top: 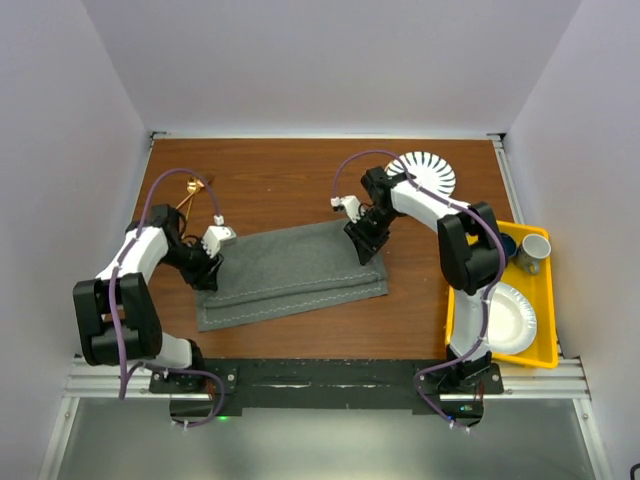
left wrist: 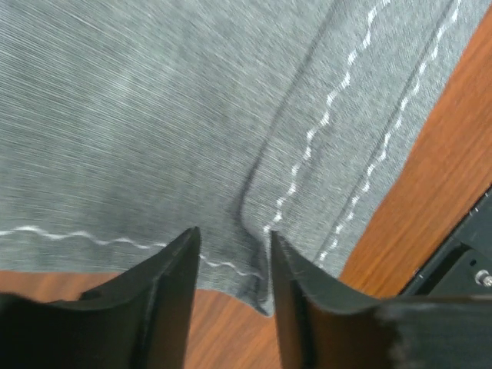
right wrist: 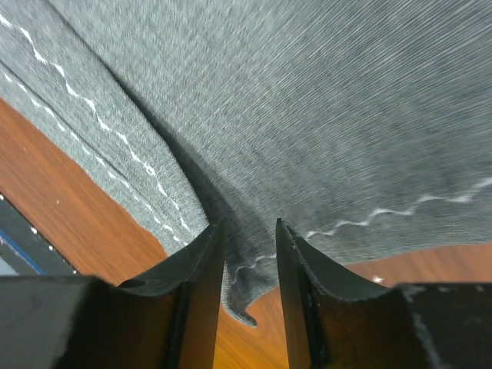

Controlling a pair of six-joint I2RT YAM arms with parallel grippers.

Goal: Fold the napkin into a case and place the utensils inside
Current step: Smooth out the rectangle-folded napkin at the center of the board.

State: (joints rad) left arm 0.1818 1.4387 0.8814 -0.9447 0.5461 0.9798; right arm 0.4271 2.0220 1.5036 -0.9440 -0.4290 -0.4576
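Nearest the arm bases, the napkin [top: 300, 285] lies across the middle of the table [top: 280, 180]. Its near edge steps in layers, stitched hems one behind the other, so one fold looks already made. At the cloth's left end is the left gripper [left wrist: 232, 246], its fingers [left wrist: 173, 307] narrow, closing over a hemmed corner. The right gripper [right wrist: 250, 242] mirrors it at the right end, narrow too. A corner lies there between the closing fingers, not yet caught. This reads as mid-fold, both arms about to grip the top layer to double it over. Farther back at far left, the utensils [top: 190, 190] sit well apart from the napkin, untouched. The striped plate [top: 425, 172] waits at far right. The next move calls for both corners travelling together, level, then an even release, or the case will lie skewed.
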